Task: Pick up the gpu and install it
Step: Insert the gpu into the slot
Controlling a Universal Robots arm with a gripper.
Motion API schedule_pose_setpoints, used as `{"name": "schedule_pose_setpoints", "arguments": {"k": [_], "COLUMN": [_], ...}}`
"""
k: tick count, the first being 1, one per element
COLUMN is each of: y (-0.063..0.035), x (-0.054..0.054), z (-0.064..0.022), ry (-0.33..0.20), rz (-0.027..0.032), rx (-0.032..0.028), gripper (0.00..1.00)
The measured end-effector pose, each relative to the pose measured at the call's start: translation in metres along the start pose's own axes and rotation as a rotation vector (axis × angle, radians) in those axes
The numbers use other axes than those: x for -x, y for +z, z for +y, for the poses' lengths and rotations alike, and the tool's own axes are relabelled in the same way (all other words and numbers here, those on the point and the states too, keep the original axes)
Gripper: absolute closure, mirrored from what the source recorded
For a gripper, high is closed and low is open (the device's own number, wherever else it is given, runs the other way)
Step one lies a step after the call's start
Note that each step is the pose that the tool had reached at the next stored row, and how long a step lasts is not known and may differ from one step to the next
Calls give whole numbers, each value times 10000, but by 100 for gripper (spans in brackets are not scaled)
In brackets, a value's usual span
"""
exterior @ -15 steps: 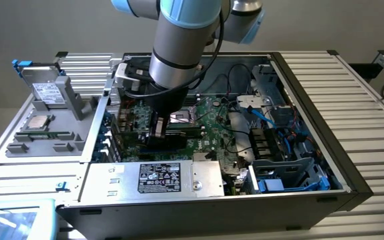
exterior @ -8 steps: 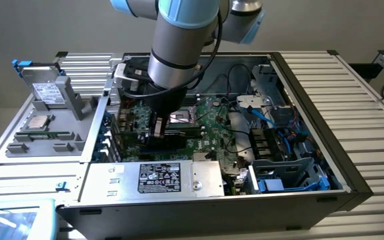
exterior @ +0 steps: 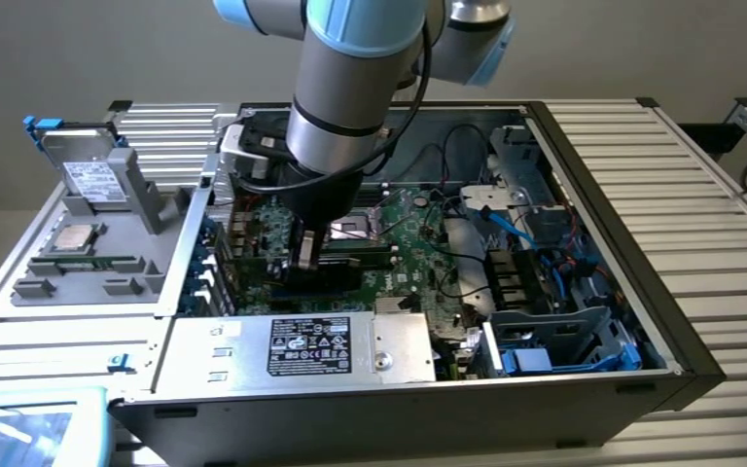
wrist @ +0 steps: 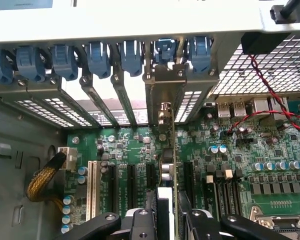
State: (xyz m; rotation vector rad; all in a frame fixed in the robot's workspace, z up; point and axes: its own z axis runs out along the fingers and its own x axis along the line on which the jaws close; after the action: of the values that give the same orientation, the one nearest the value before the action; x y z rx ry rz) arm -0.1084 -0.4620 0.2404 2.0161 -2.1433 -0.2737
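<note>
Pinching the flat black gpu edge-on between the fingers of the gripper, inside the open sheet-metal computer case; holding it upright above the green motherboard, with its shiny bracket ahead of the fingertips.

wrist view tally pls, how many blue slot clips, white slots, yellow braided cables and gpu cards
blue slot clips: 7
white slot: 1
yellow braided cable: 1
gpu: 1
total: 10
</note>
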Motion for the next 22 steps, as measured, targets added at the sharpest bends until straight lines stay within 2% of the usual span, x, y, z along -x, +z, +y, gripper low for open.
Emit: {"name": "schedule_pose_setpoints", "arguments": {"k": [9,14,20,22], "y": [-11,-139,-133,-127], "x": [1,-2,-3,-3], "z": [-1,33,29,5], "ry": [17,22,24,38], "rz": [-14,-8,-3,-5], "rx": [-1,17,21,27], "gripper": [73,73,73,73]}}
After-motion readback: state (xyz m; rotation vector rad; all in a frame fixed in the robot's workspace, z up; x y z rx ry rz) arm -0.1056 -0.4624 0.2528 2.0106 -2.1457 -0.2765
